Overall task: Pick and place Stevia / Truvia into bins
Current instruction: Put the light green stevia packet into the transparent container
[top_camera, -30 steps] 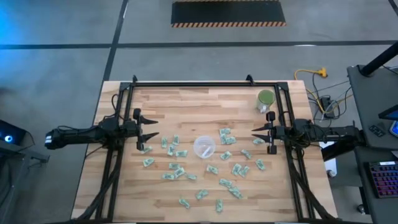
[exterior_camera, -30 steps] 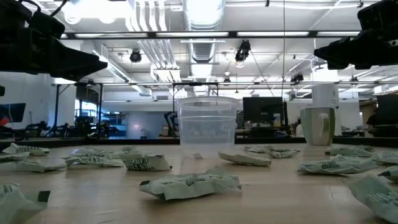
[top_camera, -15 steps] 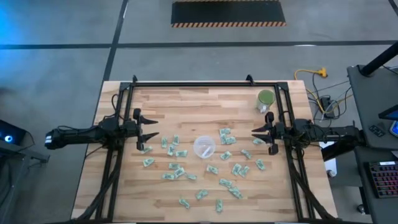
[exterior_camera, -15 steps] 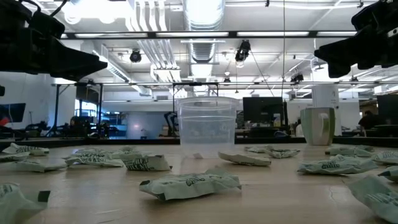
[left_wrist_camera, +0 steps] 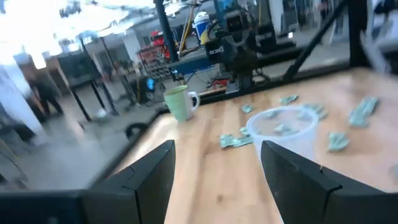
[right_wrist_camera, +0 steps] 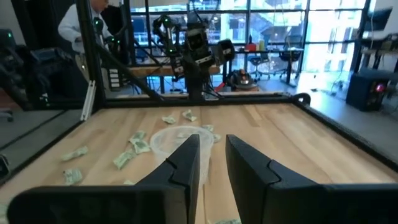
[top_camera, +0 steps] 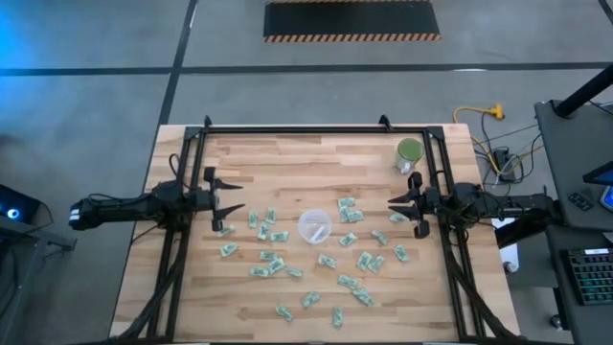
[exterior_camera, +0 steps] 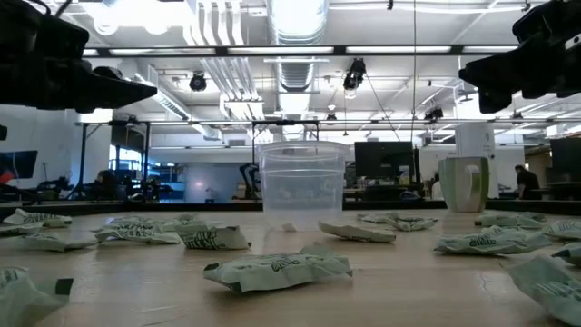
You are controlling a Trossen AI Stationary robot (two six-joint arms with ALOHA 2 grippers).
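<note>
Many pale green and white Stevia packets (top_camera: 364, 261) lie flat and scattered over the middle of the wooden table, and they fill the foreground of the low view (exterior_camera: 277, 270). The clear round cup (top_camera: 314, 227) stands upright among them at the table's centre (exterior_camera: 302, 186). My left gripper (top_camera: 235, 199) hovers open above the table's left side, pointing at the cup (left_wrist_camera: 283, 127). My right gripper (top_camera: 391, 209) hovers at the right side, also facing the cup (right_wrist_camera: 171, 140), with its fingers a narrow gap apart. Both hang well above the packets (exterior_camera: 145, 91) (exterior_camera: 467, 74).
A green mug with a white handle (top_camera: 409, 153) stands near the far right corner of the table (exterior_camera: 465, 184). A black frame rail (top_camera: 316, 129) runs around the table edges. Bare wood lies along the far side and at the near left corner.
My right gripper has turned a little. My left gripper has turned slightly in place above the table's left side. The packets and the cup have stayed where they were.
</note>
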